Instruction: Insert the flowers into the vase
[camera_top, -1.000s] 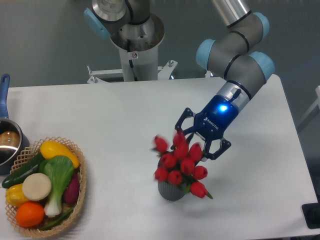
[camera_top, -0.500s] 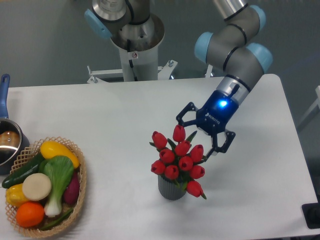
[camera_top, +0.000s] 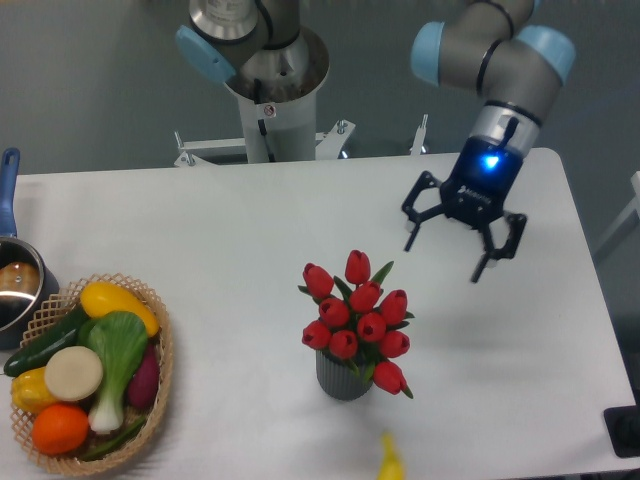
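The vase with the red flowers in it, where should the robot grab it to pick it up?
Probably low on the ribbed sides of the vase, one of the fingers on each side, coming in level from the side. The flowers spread over its mouth, so the top is blocked.

The robot arm (camera_top: 495, 60) was built of silver-grey metal tubes with rounded joints capped in pale blue. Its wrist section was blue and silver, with a small bright blue light glowing on it. The end effector (camera_top: 447, 255) was black, with two slim angular fingers (camera_top: 412, 232) made of open linkage bars. A second grey joint with a pale blue cap sat above a wide cylindrical base column (camera_top: 267, 90), which carried a small round red-and-white sticker on its front.
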